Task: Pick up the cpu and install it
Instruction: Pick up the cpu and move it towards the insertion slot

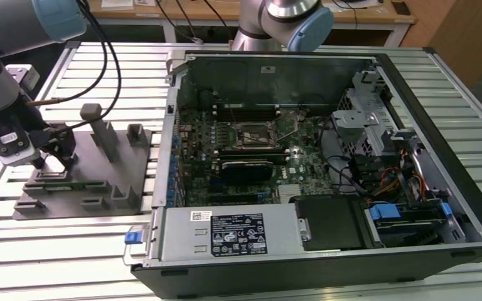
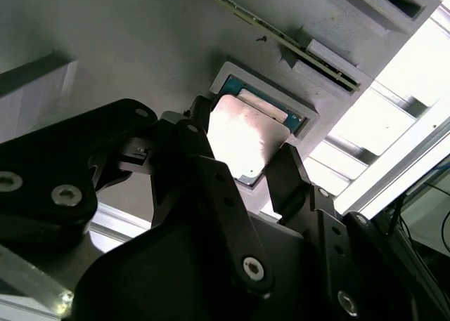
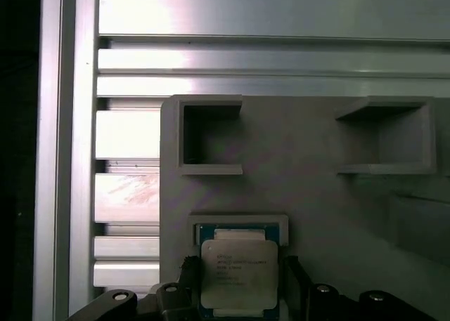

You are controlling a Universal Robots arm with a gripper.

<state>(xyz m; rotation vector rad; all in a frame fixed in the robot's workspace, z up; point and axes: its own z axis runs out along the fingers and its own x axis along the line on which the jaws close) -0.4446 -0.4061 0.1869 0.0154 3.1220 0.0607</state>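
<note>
The cpu (image 3: 239, 275), a thin square chip with a pale silver top, sits between my black fingers (image 3: 188, 275) at a shallow square recess (image 3: 239, 223) of the grey fixture (image 3: 295, 145). It still sits down in that recess. In the second wrist view the cpu (image 2: 242, 138) shines brightly, with a finger against each of two opposite edges. My gripper (image 1: 47, 164) is shut on it, low over the fixture (image 1: 82, 188) at the exterior view's left. The square socket (image 1: 253, 133) lies on the motherboard inside the open computer case (image 1: 325, 157).
Upright grey posts (image 1: 103, 128) and slots rise from the fixture close to my gripper. The case wall (image 1: 164, 150) stands between fixture and motherboard. A second robot arm (image 1: 287, 19) leans over the case's far side. Cables (image 1: 98, 69) hang near my arm. The slatted aluminium table (image 1: 73, 251) lies underneath.
</note>
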